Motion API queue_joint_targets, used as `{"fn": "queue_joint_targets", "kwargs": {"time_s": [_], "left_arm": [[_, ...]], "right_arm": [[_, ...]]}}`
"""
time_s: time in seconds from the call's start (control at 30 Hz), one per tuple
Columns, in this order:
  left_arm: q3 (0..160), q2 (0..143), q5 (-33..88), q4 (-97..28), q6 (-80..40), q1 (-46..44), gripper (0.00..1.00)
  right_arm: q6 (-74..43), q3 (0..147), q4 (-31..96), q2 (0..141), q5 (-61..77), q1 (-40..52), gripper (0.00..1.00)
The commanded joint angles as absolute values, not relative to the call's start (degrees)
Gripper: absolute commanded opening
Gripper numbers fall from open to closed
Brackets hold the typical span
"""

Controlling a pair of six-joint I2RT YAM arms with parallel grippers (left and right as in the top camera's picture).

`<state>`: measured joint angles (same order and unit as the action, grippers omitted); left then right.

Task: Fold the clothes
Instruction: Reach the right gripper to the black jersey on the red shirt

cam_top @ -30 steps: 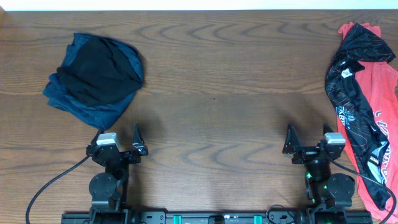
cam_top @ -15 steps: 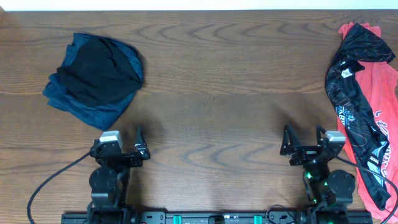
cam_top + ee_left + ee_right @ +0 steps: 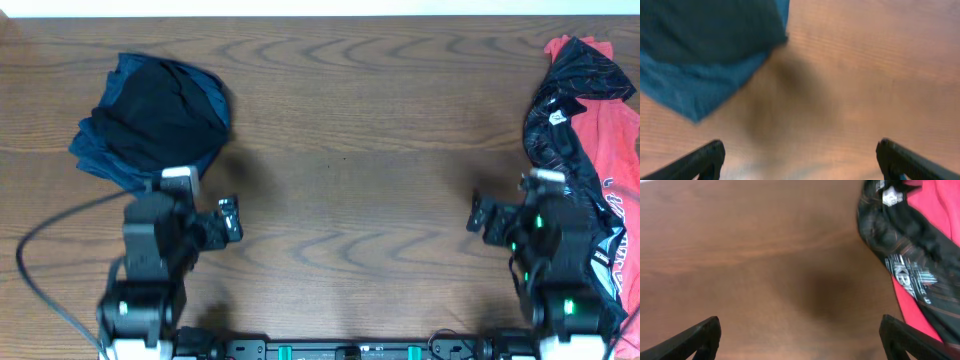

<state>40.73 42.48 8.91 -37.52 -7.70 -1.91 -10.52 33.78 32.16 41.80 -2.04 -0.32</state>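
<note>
at the table's (image 3: 340,150) right edge, the black jersey (image 3: 558,140) with white lettering and thin orange lines, stretched long and narrow from the far side toward the near side, bowing a little toward the middle of the table. draped over a coral-red t-shirt (image 3: 615,170), red showing past it on the outer side and at the far end. long axis of both running roughly far to near. seen from the right wrist, the jersey (image 3: 900,245) slanting down the upper right corner, a white tag near its far end, a lettered panel lower down, red cloth (image 3: 935,210) beyond it. right gripper (image 3: 520,215) hovering over bare wood just inboard of the jersey's middle stretch, jaws spread as wide as they go, nothing between them, fingertips (image 3: 705,335) low in the wrist view and clear of the cloth; jersey off to the outer side of the right-hand finger, not touching it. at far left, a rumpled heap of navy cloth (image 3: 110,160) with a black garment (image 3: 155,110) bunched on top, no clear long axis, loosely rounded. left gripper (image 3: 195,215) just nearer than that heap, jaws likewise wide open and empty. from the left wrist, blurred blue fabric (image 3: 700,85) filling the upper left, ahead of and outside the left-hand finger (image 3: 710,155), apart from both fingers, bare wood between them.
</note>
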Motion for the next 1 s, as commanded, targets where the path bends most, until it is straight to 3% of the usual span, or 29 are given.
{"fn": "queue_joint_targets", "kwargs": {"time_s": [0.0, 0.17, 0.3, 0.33, 0.43, 0.53, 0.67, 0.73, 0.83, 0.97], "left_arm": [[47.90, 49.69, 10.07, -42.17, -8.23, -1.67, 0.98], [50.59, 55.13, 12.49, -45.04, -8.25, -1.67, 0.98], [50.59, 56.23, 13.96, -45.12, -8.25, -1.67, 0.98], [50.59, 56.23, 13.96, -44.95, -8.25, -1.67, 0.98], [50.59, 56.21, 13.96, -44.75, -8.25, -1.67, 0.98], [50.59, 56.21, 13.96, -44.80, -8.25, -1.67, 0.98], [50.59, 56.21, 13.96, -44.80, -8.25, -1.67, 0.98], [50.59, 56.23, 13.96, -44.77, -8.25, -1.67, 0.98], [50.59, 56.23, 13.96, -44.69, -8.25, -1.67, 0.98], [50.59, 56.23, 13.96, -44.75, -8.25, -1.67, 0.98]], "right_arm": [[-8.88, 39.66, 33.71, 51.42, -4.34, -0.80, 0.99], [-9.54, 42.26, 31.64, 61.84, -3.84, -0.80, 0.99], [-9.17, 42.26, 25.91, 66.17, -13.30, -1.26, 0.99], [-9.15, 42.26, 22.79, 67.11, -16.67, -1.98, 0.95], [-7.57, 42.26, 14.76, 69.21, -18.63, -4.80, 0.66], [-6.74, 42.26, 8.10, 72.44, -18.65, -9.43, 0.55], [-6.74, 42.26, 2.63, 77.41, -18.63, -15.94, 0.32], [-6.74, 42.26, 0.47, 79.94, -18.57, -18.52, 0.32], [-5.87, 42.26, -1.13, 83.42, -18.61, -20.82, 0.45], [-3.03, 42.26, -2.02, 87.64, -18.63, -22.48, 0.52]]}}
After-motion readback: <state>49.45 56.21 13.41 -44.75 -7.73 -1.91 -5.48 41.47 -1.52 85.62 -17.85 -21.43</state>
